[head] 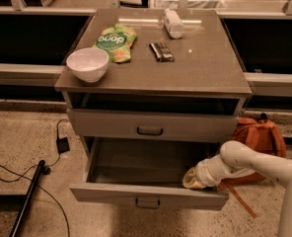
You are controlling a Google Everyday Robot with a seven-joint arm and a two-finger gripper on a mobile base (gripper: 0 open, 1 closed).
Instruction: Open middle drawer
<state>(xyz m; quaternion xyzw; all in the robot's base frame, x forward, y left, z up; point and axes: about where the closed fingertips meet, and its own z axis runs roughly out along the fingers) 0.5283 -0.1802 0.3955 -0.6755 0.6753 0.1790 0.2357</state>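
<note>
Middle drawer point(111, 193) stands well out past the desk's point(200, 68) front edge, grey interior bare, dark handle point(147, 202) centred on its front panel. Gripper point(191, 180) sits just inside the drawer's front right corner, against the panel's inner face (parted or closed: cannot tell), with the white arm point(244, 162) coming in from the right. Upper drawer point(106, 125) is nearly flush. On the desk: white bowl point(87, 64) at the front left corner, green bag point(115, 42) behind it, white bottle point(173, 23) at the back edge.
</note>
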